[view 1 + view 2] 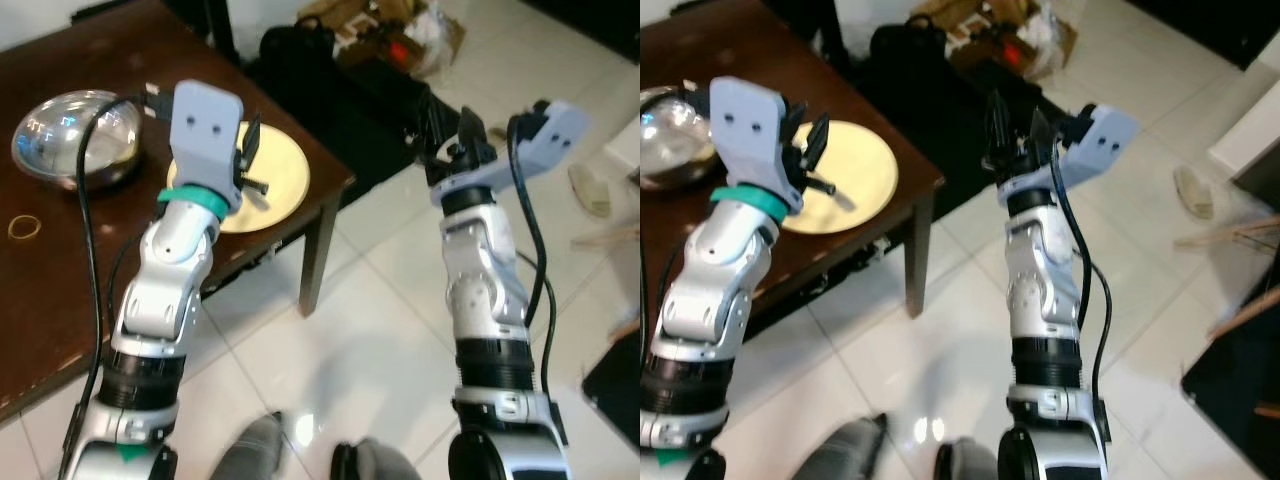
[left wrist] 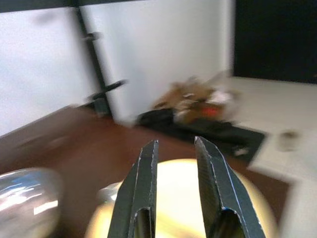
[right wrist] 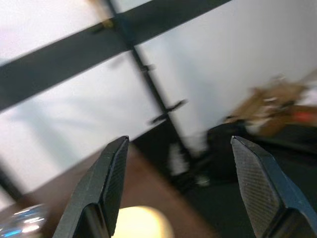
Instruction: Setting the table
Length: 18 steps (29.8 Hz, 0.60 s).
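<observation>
The left gripper [image 2: 176,148] hovers over the yellow plate [image 1: 275,180], its fingers slightly parted with nothing between them; its wrist housing hides part of the plate. The right gripper [image 3: 181,153] is spread wide and empty, held off the table's corner over the white tiled floor [image 1: 380,330]. The plate lies near the dark wooden table's [image 1: 60,290] corner edge. Beside the left gripper sits a metal bowl [image 1: 75,135], cut off in the right eye view. Beyond lie blurred cardboard clutter [image 1: 385,30] and a black bag [image 1: 300,50].
</observation>
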Tool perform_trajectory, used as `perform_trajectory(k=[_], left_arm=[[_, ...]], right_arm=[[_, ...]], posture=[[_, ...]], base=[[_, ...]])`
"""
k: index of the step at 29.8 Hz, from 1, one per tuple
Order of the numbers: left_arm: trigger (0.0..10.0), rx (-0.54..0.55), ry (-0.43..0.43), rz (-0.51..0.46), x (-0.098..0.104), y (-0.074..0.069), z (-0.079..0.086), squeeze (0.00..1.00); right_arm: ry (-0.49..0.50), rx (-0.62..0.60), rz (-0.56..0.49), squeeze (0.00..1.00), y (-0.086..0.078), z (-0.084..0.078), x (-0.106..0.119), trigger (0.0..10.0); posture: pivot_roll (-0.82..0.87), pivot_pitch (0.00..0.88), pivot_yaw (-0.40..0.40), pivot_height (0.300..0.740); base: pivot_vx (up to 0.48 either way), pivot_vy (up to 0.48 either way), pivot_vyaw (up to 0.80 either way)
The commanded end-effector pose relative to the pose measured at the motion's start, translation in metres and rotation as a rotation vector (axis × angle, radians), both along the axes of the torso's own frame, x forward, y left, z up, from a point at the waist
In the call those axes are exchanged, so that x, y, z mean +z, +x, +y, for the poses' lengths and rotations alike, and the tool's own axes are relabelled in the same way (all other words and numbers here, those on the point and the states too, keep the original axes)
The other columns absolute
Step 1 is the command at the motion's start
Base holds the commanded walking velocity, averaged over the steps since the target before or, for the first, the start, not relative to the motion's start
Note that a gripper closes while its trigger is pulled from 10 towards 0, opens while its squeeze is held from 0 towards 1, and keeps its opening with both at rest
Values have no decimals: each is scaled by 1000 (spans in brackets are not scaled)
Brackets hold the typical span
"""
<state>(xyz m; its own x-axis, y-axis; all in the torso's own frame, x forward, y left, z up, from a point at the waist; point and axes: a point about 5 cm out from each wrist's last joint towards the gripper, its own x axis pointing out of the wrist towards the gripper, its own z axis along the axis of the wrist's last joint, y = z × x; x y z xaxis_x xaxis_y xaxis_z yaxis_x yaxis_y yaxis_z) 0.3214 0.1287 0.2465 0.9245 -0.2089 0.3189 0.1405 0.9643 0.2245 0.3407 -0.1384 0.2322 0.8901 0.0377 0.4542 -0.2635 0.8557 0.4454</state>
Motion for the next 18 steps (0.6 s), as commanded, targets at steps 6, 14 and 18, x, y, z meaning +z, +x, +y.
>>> perform_trajectory(k=[6, 14, 18], left_arm=[[10000, -9, 10, 18, -6, 0, -5, 0], [10000, -11, 13, 20, -6, 0, -6, 0], [10000, -10, 14, 23, -7, 0, -6, 0]], right_arm=[[-7, -11, 17, 0, -1, -4, -4, 10000], [-10, -9, 20, 0, -2, -4, -5, 10000], [-9, -12, 24, 0, -1, -4, -5, 10000]], posture=[[195, 83, 0, 740], [192, 84, -1, 740], [191, 86, -2, 740]], base=[[0, 0, 781], [0, 0, 781], [0, 0, 781]])
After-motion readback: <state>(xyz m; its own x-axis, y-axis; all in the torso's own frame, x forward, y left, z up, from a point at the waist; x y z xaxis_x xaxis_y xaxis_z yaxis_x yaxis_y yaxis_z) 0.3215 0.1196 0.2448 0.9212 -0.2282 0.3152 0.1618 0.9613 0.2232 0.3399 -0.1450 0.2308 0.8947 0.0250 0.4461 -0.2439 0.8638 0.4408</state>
